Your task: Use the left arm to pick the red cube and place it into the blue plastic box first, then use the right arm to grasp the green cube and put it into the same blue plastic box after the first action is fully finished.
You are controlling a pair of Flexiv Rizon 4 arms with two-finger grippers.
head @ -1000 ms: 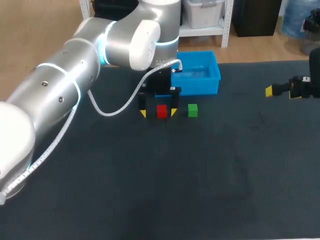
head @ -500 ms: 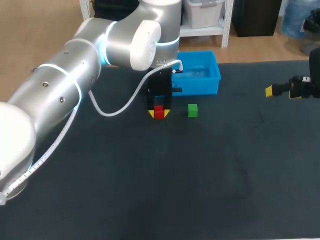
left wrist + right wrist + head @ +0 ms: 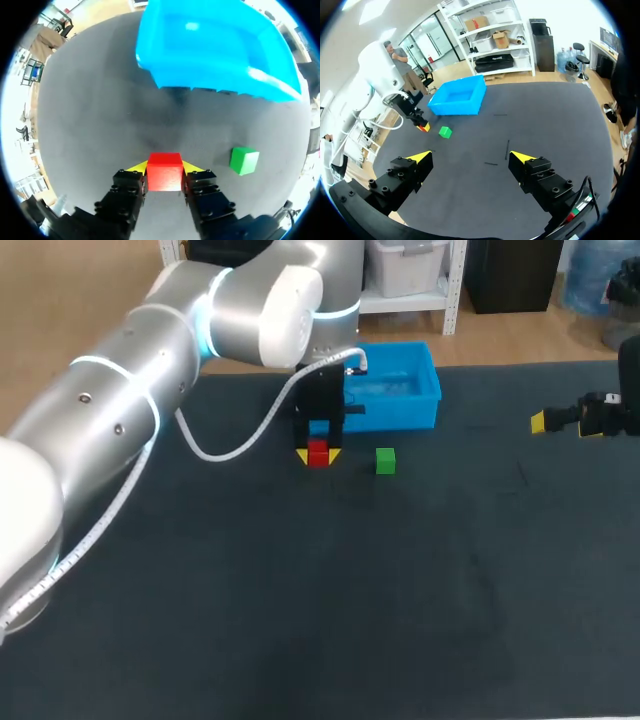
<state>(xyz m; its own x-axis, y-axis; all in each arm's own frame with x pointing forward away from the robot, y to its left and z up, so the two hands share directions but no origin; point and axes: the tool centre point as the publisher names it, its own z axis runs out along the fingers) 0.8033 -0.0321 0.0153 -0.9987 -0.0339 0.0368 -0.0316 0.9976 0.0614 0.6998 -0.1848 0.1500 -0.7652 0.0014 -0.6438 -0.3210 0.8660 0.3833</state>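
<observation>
Left gripper (image 3: 164,167) now pinches red cube (image 3: 319,452), starts lifting. Step 1 grasp done, box (image 3: 400,413) next. Right gripper (image 3: 471,156) spread, empty, far right.

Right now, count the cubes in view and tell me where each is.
2. The red cube is held in the left gripper, just short of the blue box; the green cube sits on the table beside it, untouched. None shows inside the box.
</observation>
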